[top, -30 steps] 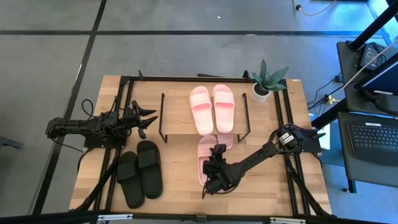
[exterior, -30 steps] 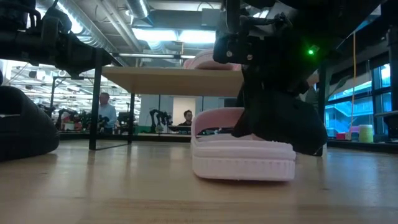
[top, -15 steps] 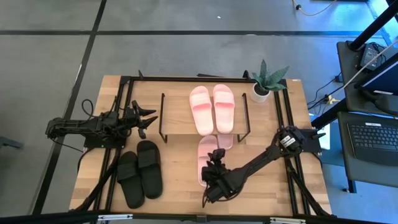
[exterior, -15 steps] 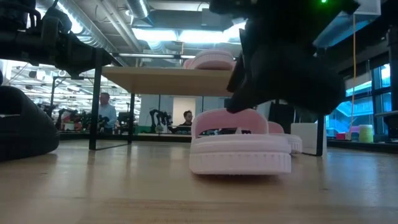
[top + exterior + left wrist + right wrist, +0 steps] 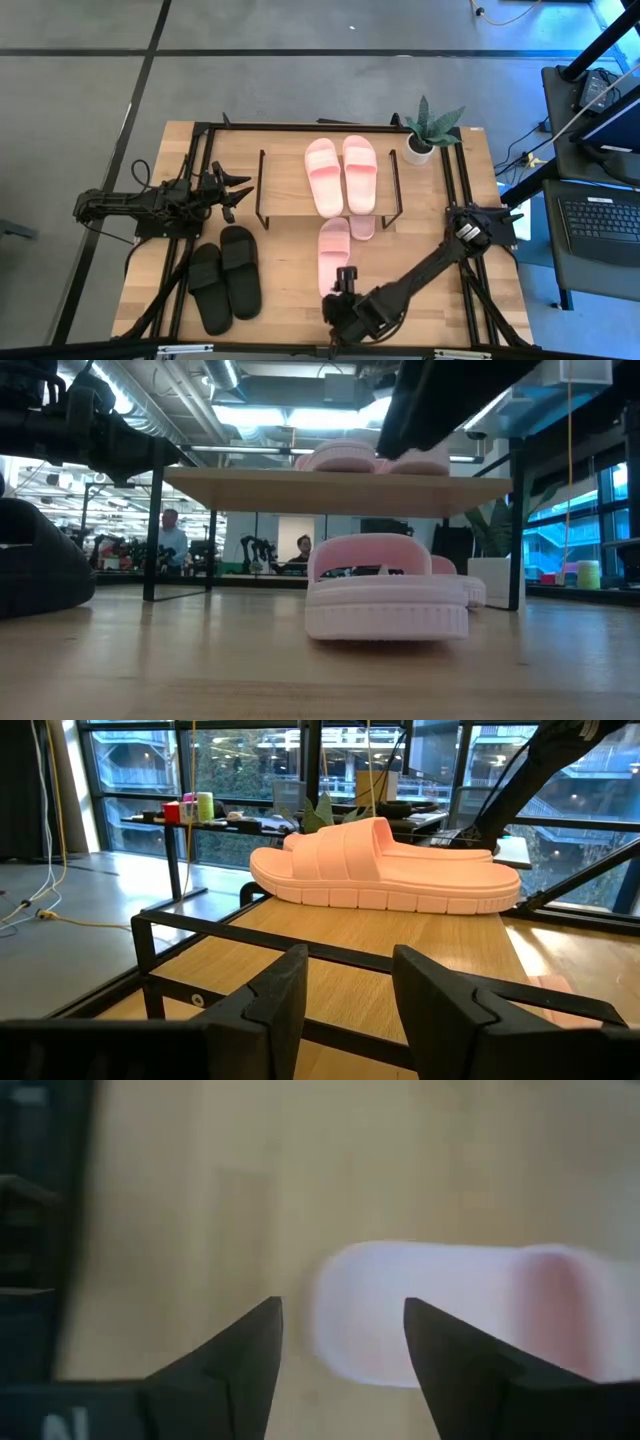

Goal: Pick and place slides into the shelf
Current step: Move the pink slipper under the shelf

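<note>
Near the table's front edge, right gripper (image 5: pixel 345 290) open, empty, just off pink slide (image 5: pixel 334 254); beside shelf (image 5: pixel 285 190), left gripper (image 5: pixel 240 190) open.

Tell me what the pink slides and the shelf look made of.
Pink slides: apparently soft moulded foam or rubber, matte; one-piece look, ridged sole edge. Shelf: top board looks like light wood or laminate, with visible grain and a smooth finish; its legs look like thin black metal rod.

The right pincer (image 5: pixel 345 277) has pulled back off the light pink slide sandal (image 5: pixel 334 256) toward the tabletop's (image 5: pixel 290 270) near edge, leaving it uncovered.
</note>
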